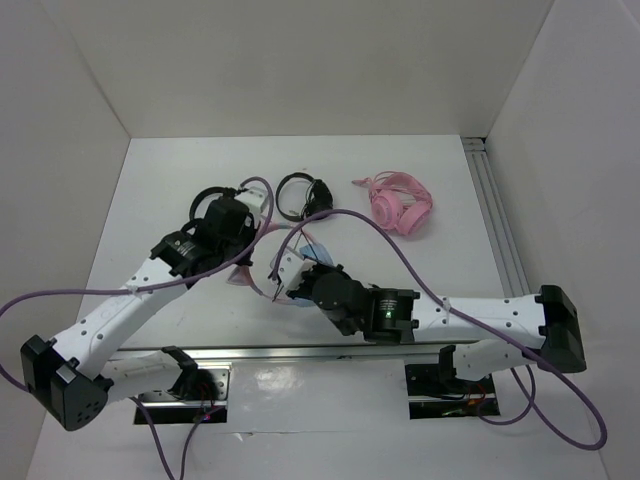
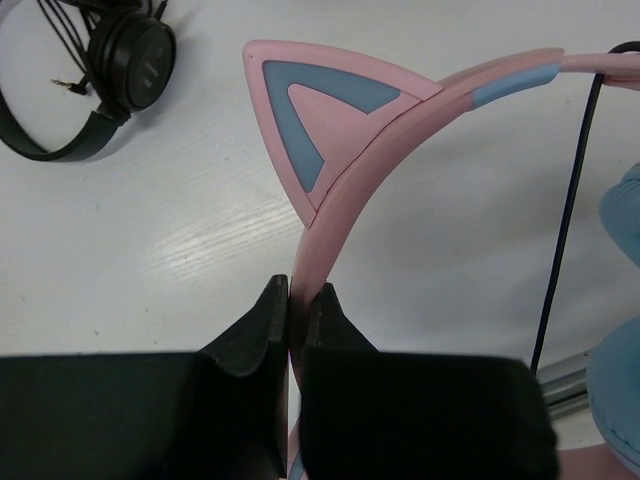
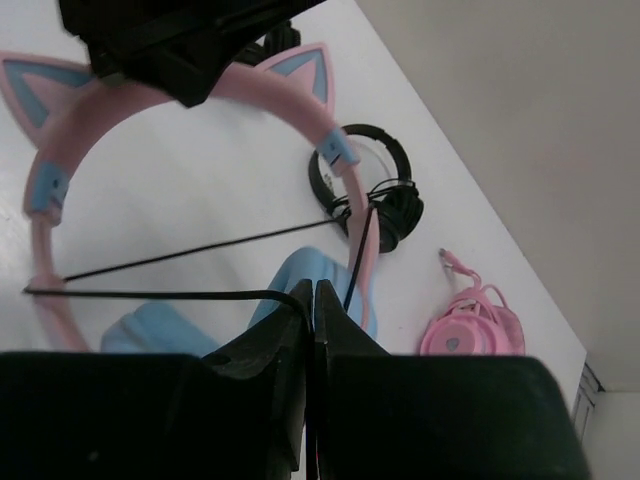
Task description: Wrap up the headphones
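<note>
The headphones [image 1: 312, 248] are held up above the table's middle, between the two grippers, with light-blue cups [image 3: 150, 325] and a pink headband [image 2: 350, 180] carrying a cat ear [image 2: 320, 110]. My left gripper [image 2: 297, 290] is shut on the headband just below the cat ear; in the top view it [image 1: 250, 235] sits at the headband's left side. My right gripper [image 3: 312, 288] is shut on the thin black cable [image 3: 160, 293], just above a blue cup. The cable runs taut in two strands across the headband's arch. In the top view the right gripper [image 1: 283, 270] is beside the cups.
A black headphone [image 1: 305, 192] lies behind the middle, also in the right wrist view [image 3: 375, 190]. Another black one [image 2: 120, 60] lies by the left arm. The all-pink headset [image 1: 400, 205] is at the back right. A rail [image 1: 500, 230] runs along the right edge.
</note>
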Controlling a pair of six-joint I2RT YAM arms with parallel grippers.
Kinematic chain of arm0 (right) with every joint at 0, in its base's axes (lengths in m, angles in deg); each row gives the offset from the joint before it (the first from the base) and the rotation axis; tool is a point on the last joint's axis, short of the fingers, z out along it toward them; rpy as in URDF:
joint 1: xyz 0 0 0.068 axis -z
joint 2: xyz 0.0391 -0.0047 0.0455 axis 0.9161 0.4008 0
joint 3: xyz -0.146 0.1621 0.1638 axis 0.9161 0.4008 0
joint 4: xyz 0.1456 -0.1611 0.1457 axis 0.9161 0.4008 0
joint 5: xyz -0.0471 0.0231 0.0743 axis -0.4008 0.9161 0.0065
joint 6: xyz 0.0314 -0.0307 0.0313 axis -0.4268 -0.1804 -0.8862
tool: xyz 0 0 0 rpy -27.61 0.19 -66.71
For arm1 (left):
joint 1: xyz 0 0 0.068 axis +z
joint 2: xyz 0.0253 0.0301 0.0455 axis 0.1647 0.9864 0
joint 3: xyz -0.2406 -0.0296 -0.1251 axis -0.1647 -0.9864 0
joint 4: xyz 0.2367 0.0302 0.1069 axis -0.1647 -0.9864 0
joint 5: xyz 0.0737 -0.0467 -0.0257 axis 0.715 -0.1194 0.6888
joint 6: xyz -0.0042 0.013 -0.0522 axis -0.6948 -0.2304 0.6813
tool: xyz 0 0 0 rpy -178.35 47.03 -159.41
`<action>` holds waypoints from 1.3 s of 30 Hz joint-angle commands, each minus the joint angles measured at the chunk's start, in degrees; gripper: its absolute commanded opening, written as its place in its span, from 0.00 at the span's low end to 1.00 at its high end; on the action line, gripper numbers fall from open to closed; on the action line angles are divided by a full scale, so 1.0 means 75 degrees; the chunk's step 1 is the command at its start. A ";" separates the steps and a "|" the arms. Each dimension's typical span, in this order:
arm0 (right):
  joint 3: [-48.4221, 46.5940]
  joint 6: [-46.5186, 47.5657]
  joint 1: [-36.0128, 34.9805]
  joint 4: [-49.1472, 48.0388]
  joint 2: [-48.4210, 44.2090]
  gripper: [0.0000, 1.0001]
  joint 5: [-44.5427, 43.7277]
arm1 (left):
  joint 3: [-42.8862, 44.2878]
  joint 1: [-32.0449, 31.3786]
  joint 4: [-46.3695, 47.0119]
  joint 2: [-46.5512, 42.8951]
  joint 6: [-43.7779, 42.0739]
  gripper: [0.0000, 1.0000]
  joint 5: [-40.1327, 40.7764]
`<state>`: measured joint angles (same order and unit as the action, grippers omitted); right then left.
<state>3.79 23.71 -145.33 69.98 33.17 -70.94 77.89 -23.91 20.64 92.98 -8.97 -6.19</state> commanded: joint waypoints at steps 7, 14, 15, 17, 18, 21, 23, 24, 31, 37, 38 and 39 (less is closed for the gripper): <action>-0.0093 0.0408 0.1281 -0.1761 -0.0525 0.14 -0.0071 | -0.0398 -0.0400 -0.0335 -0.0550 -0.0344 0.00 -0.0279; -0.0164 0.0222 0.2475 -0.1761 -0.0385 0.16 0.1063 | -0.0398 -0.0400 -0.0335 -0.0621 -0.0274 0.00 -0.0279; -0.0164 0.0105 0.2790 -0.1854 -0.0385 0.16 0.1217 | -0.0398 -0.0400 -0.0335 -0.0621 -0.0274 0.00 -0.0279; -0.0234 0.0022 0.3062 -0.1937 -0.0303 0.12 0.1638 | -0.0398 -0.0400 -0.0335 -0.0621 -0.0274 0.00 -0.0501; -0.0234 0.0021 0.3307 -0.1937 -0.0129 0.09 0.1745 | -0.0398 -0.0400 -0.0335 -0.0621 -0.0274 0.00 -0.0501; -0.0398 -0.0247 0.3683 -0.1937 0.0084 0.00 0.2155 | -0.0328 -0.0400 -0.0335 -0.0690 -0.0344 0.00 -0.0502; -0.0329 -0.0353 0.3824 -0.2053 0.0190 0.00 0.2366 | -0.0328 -0.0400 -0.0335 -0.0772 -0.0344 0.00 -0.0840; -0.0328 -0.0354 0.3964 -0.2181 0.0340 0.00 0.2437 | -0.0258 -0.0400 -0.0335 -0.0866 -0.0437 0.00 -0.0981; -0.0784 -0.0424 0.4410 -0.2382 0.0892 0.00 0.3034 | -0.0105 -0.0400 -0.0593 -0.1113 -0.0508 0.00 -0.1591; -0.0785 -0.0879 0.4855 -0.2312 0.1209 0.00 0.3923 | 0.0351 -0.0400 -0.0851 -0.1265 -0.0346 0.00 -0.1814; -0.0785 -0.0974 0.4856 -0.2312 0.1279 0.00 0.4100 | 0.0538 -0.0400 -0.0955 -0.1358 -0.0228 0.00 -0.1663; -0.0576 -0.1067 0.4949 -0.2312 0.1279 0.00 0.4276 | 0.0644 -0.0400 -0.0956 -0.1452 -0.0123 0.00 -0.1314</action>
<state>1.63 18.44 -112.67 59.49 42.18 -37.08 78.64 -26.20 20.91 86.14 -8.99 -11.75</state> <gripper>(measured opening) 0.017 0.120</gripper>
